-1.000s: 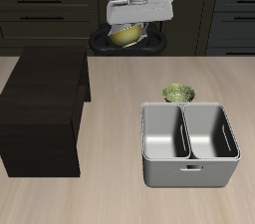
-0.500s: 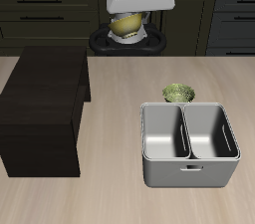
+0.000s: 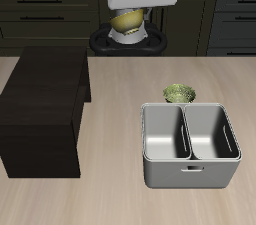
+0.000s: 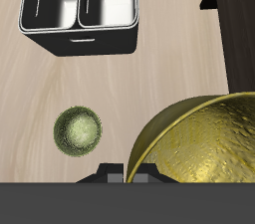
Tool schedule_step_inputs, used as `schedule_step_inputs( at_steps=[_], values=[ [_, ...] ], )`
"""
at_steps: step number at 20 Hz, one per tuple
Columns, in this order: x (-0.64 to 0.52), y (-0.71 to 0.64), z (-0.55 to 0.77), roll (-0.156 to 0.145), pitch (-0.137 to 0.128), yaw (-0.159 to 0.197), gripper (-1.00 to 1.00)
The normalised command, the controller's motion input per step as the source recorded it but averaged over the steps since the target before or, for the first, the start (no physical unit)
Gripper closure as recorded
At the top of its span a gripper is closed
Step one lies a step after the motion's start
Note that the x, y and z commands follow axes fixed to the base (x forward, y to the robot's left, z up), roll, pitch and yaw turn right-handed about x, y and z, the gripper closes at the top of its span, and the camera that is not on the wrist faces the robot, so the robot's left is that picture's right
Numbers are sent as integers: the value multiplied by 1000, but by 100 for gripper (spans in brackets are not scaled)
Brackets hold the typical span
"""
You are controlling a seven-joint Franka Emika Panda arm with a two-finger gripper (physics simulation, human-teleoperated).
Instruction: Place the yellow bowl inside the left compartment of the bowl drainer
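yellow bowl (image 3: 126,22) golden, speckled inside, tilted on its side, held aloft at top centre of exterior view, bowl drainer (image 3: 191,174) grey metal tub, two deep compartments, upright on table at lower right, well apart

Speckled golden-yellow bowl (image 4: 204,138), olive-green bowl (image 4: 78,130), grey drainer (image 3: 190,147)

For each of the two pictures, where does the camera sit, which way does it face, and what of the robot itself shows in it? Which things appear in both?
Exterior view: sits in front of and above the table, facing the robot; shows the hand holding the yellow bowl high at the back.
Wrist view: sits on the hand, looking down at the table; the hand's dark body edges the picture beside the bowl.
Shared: the yellow bowl, the green bowl, the drainer, the cabinet.
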Motion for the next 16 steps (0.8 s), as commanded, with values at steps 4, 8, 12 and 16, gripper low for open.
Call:
schedule_step_inputs(
  at_steps=[4,8,12,16],
  values=[
    [343,92,-11,-9,95,-3,100],
    [341,83,87,-17,56,-13,100],
    [468,247,181,-19,63,18,100],
    [367,235,218,-24,11,41,100]
  ],
)
